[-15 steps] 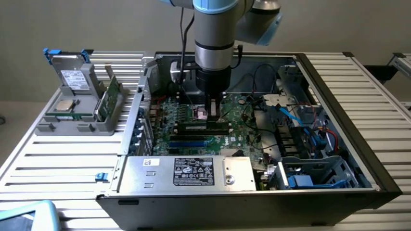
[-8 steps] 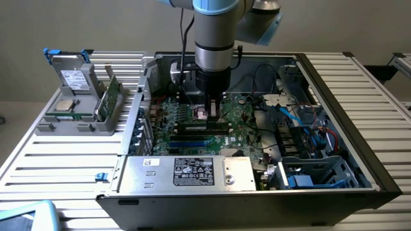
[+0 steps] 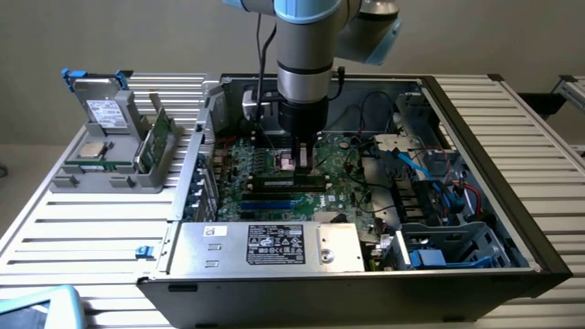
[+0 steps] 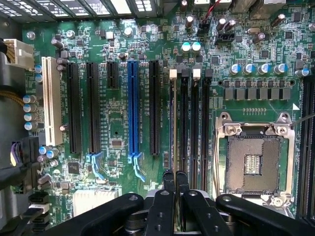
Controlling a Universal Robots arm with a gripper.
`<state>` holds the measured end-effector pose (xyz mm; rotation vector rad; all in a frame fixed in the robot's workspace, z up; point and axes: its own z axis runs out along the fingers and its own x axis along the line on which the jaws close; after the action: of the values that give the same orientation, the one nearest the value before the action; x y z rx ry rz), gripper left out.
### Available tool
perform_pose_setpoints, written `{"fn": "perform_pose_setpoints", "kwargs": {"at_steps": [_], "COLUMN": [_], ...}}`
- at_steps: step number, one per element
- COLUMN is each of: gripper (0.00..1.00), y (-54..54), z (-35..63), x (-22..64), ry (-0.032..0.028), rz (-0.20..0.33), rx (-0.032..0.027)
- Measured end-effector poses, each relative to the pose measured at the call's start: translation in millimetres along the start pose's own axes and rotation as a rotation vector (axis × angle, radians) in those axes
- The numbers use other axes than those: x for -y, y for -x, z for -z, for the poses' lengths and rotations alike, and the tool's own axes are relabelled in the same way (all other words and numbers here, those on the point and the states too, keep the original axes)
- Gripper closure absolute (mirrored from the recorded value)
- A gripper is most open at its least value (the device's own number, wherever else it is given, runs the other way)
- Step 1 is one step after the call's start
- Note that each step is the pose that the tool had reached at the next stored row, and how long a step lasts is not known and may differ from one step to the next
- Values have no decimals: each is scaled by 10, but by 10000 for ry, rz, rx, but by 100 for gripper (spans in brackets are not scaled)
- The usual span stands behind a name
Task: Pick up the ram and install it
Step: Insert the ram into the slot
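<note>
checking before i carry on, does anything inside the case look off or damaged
Nothing looks spilled or broken. The one oddity is the processor socket: it sits bare, with its contacts exposed, right beside the memory slots, over which the shut claw sits.

Arm [image 3: 302, 62] vert., wrist [image 3: 300, 116] pointing straight down, jaws pressed together

Slatted table [image 3: 64, 229] bears open computer case [image 3: 366, 301]; grey parts holder [image 3: 96, 179].
</note>
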<state>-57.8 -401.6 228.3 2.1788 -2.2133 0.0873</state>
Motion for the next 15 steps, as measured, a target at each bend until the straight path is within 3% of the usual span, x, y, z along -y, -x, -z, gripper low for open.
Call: {"fn": "perform_pose_setpoints", "kwargs": {"at_steps": [12,13,15], "gripper": [85,79,79], "y": [2,1,-2], "z": [-19,-11,42], "x": [-1,0,11], "ry": [0,0,0], "rz": [-2,-1,-1], "rx": [0,1,-1]}}
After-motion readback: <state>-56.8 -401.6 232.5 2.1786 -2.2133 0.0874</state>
